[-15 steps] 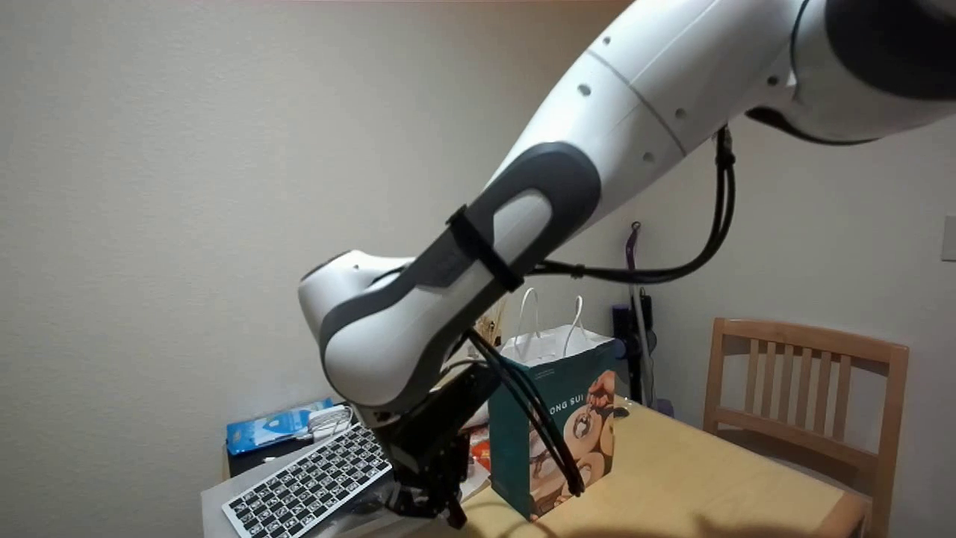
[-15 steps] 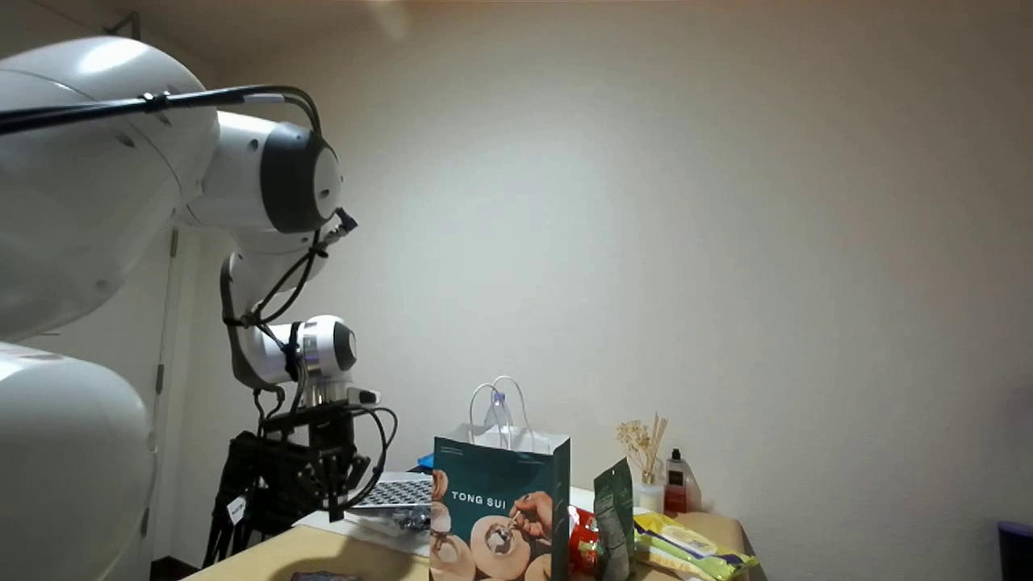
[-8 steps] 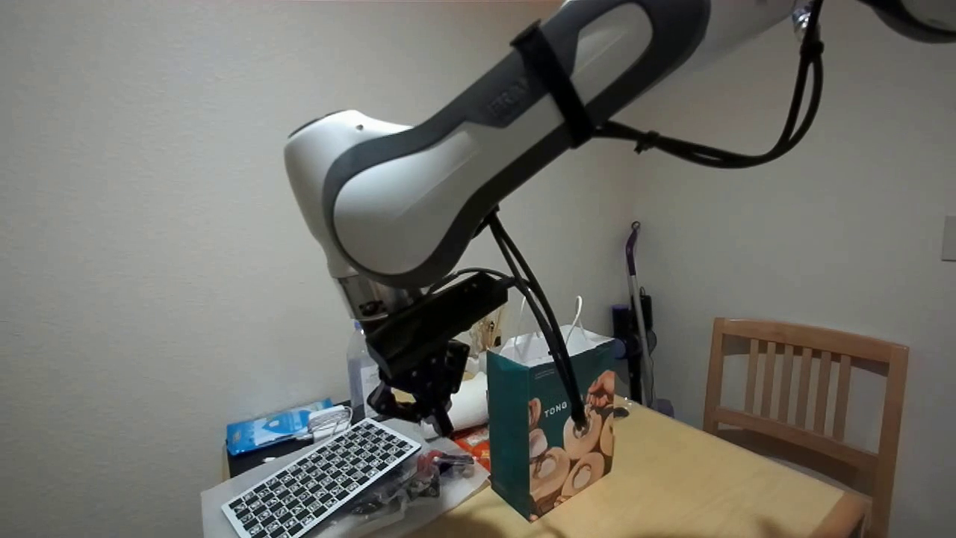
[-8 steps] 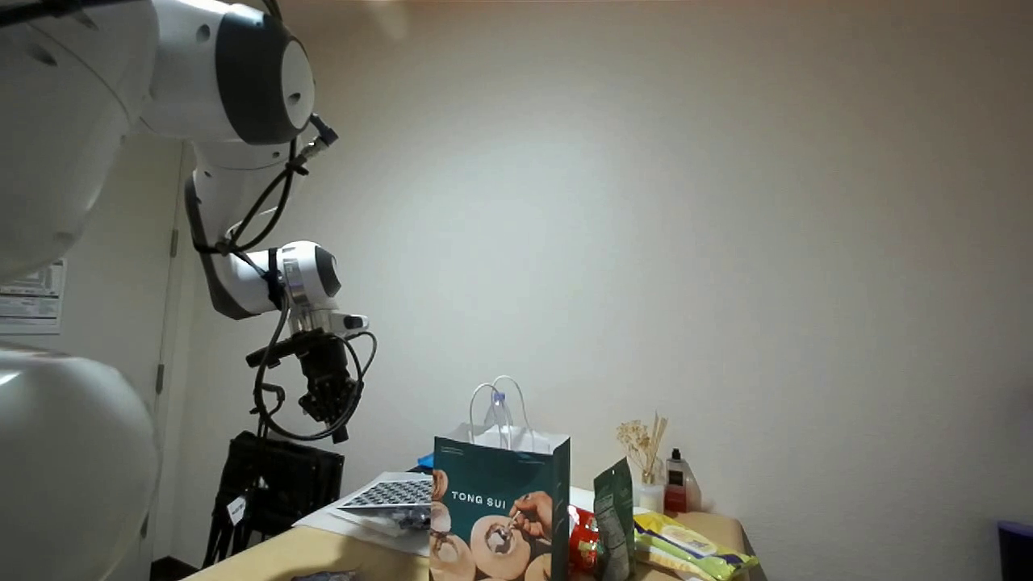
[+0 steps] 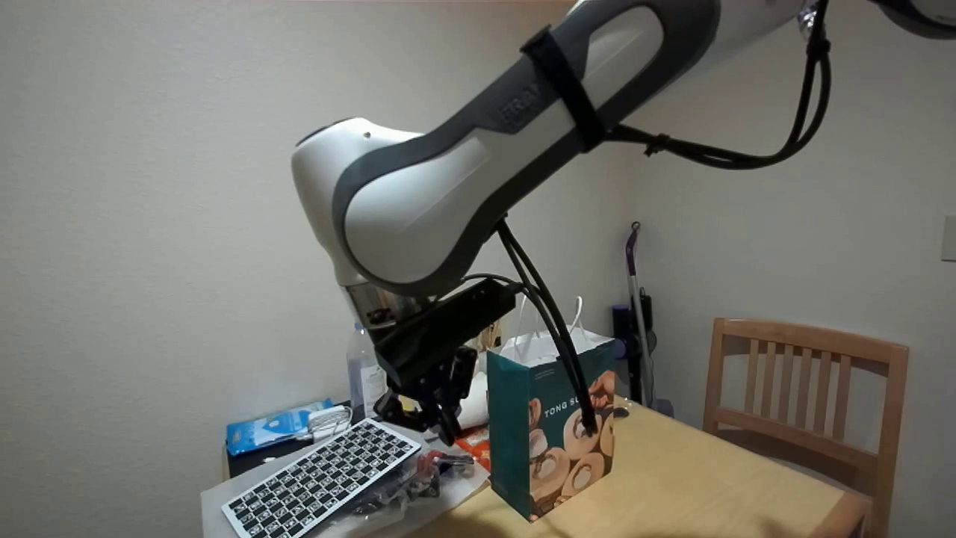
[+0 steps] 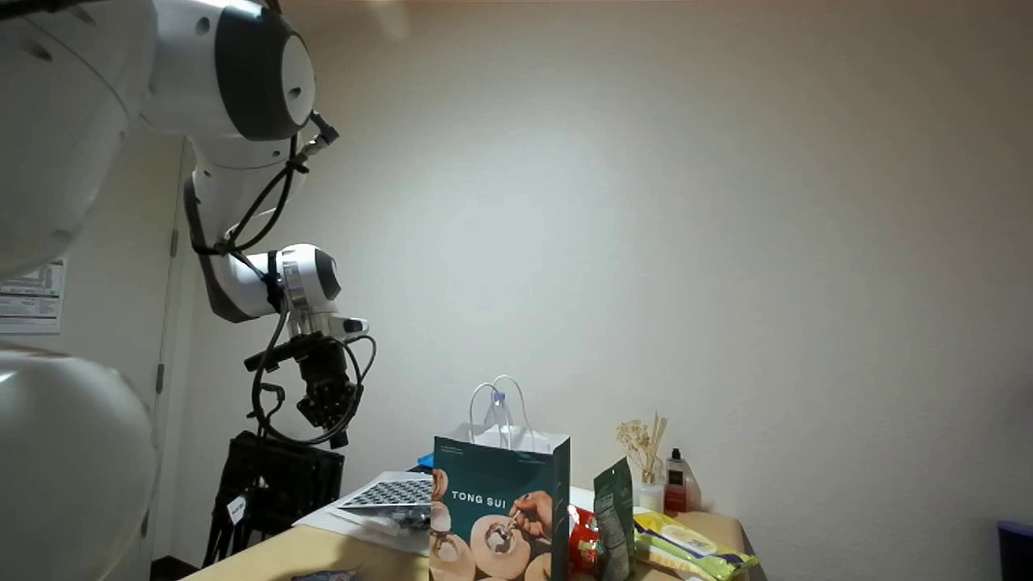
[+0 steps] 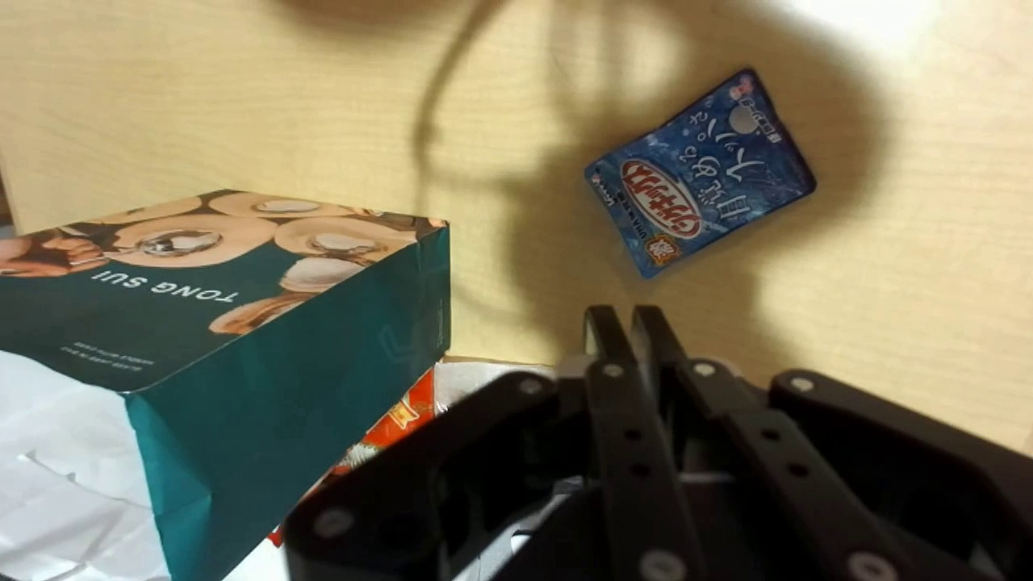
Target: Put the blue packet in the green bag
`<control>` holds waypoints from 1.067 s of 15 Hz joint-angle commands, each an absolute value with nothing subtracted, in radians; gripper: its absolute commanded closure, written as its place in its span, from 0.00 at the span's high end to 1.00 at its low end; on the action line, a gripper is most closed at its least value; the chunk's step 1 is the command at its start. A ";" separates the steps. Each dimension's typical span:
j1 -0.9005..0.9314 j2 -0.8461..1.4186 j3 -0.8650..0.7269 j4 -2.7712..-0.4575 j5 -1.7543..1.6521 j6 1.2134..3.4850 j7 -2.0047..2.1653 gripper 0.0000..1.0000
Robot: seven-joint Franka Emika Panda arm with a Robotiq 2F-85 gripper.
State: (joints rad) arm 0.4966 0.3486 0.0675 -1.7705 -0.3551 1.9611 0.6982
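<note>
In my wrist view, going left to right, the green bag (image 7: pixel 234 363) comes first. It stands up straight on the table (image 7: pixel 323 97) with its mouth facing up, I guess so I can drop things in from above. A red pack (image 7: pixel 403 415) shows just beside it; I cannot tell if they touch. Next come my fingers (image 7: pixel 605 335), almost together, with only a thin slit and nothing in it. They hang high over the table, maybe so I can look before I reach. A bit to the right, just past my fingertips in this view, is the blue packet (image 7: pixel 700 173). It lies flat on the table, well below my fingers and not between them. I think my fingers must spread wide before I go down for it.
</note>
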 commanded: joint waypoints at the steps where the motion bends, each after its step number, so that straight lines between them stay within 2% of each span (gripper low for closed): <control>1: 0.461 0.397 0.090 -1.761 -0.390 1.975 0.716 0.40; 10: 0.422 0.503 0.072 -1.760 -0.364 1.981 0.698 0.98; 11: 0.421 0.513 0.069 -1.756 -0.363 1.980 0.697 0.80; 14: 0.422 0.517 0.071 -1.752 -0.363 1.981 0.697 0.97; 16: 0.392 0.565 0.094 -1.715 -0.316 2.007 0.622 1.00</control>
